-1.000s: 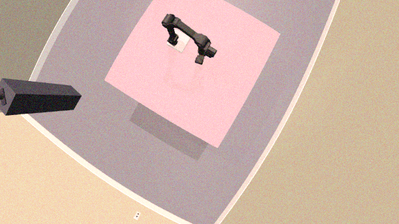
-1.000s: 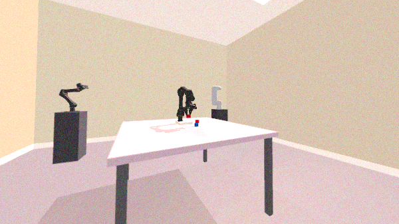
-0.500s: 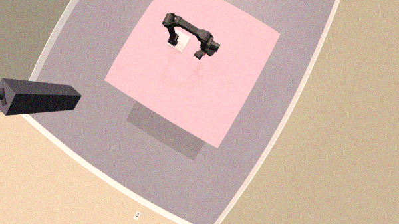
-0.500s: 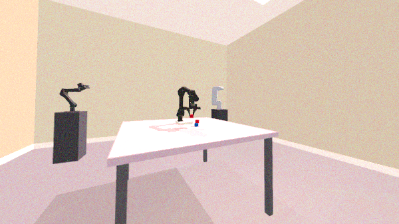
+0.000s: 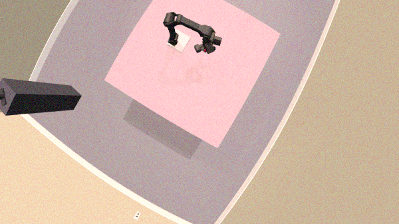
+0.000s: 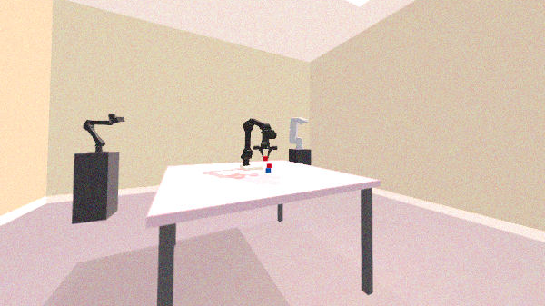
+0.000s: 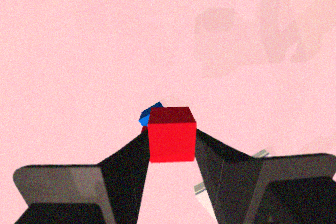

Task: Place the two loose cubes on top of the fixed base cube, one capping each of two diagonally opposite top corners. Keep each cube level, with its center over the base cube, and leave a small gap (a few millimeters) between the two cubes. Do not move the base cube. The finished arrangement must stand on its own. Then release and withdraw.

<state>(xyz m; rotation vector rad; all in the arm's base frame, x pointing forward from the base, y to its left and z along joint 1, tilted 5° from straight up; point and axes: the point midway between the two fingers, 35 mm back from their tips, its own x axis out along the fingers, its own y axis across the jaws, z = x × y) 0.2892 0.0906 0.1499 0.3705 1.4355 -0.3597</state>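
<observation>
My gripper [image 6: 265, 157] [image 7: 171, 133] is shut on a red cube [image 6: 265, 159] [image 7: 172, 143], which looks level between the fingertips, held above the table. The blue base cube [image 6: 268, 171] [image 7: 145, 120] stands on the table, partly hidden behind the held cube in the wrist view. The other red cube [image 6: 269, 165] rests on top of the blue cube; in the wrist view only a dark red sliver of it shows beside the left finger. In the top view a small red patch shows under the gripper; which cube it is I cannot tell.
The arm's white base plate [image 5: 185, 42] [image 7: 206, 202] lies on the pink table top [image 5: 173, 100] [image 6: 218, 192], near the cubes. Two other arms stand on dark pedestals [image 6: 91, 187] [image 6: 300, 156] away from the table.
</observation>
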